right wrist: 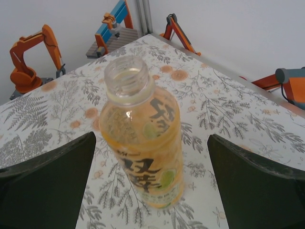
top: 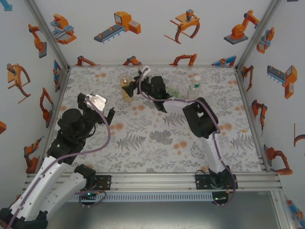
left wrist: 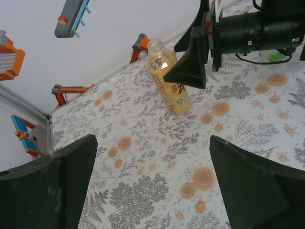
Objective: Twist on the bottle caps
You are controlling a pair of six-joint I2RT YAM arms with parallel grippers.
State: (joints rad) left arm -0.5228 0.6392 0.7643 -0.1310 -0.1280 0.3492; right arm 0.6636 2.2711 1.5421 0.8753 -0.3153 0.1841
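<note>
Right wrist shows amber bottle (right wrist: 140, 143) upright, uncapped, just ahead of released right pincer (right wrist: 150, 139); left pincer (left wrist: 152, 143) likewise released, empty; advise steadying it and seating cap level before turning.

The light is bright, white and even in all three views. It seems to fall from above, since the shadows on the surface (top: 143, 152) are faint and soft-edged. The overhead view is sharp from edge to edge. In the right wrist view the amber bottle (right wrist: 141, 143) carries small pale glints on its neck, and the dark fingers (right wrist: 43, 186) at the lower corners look soft — almost without detail.
</note>
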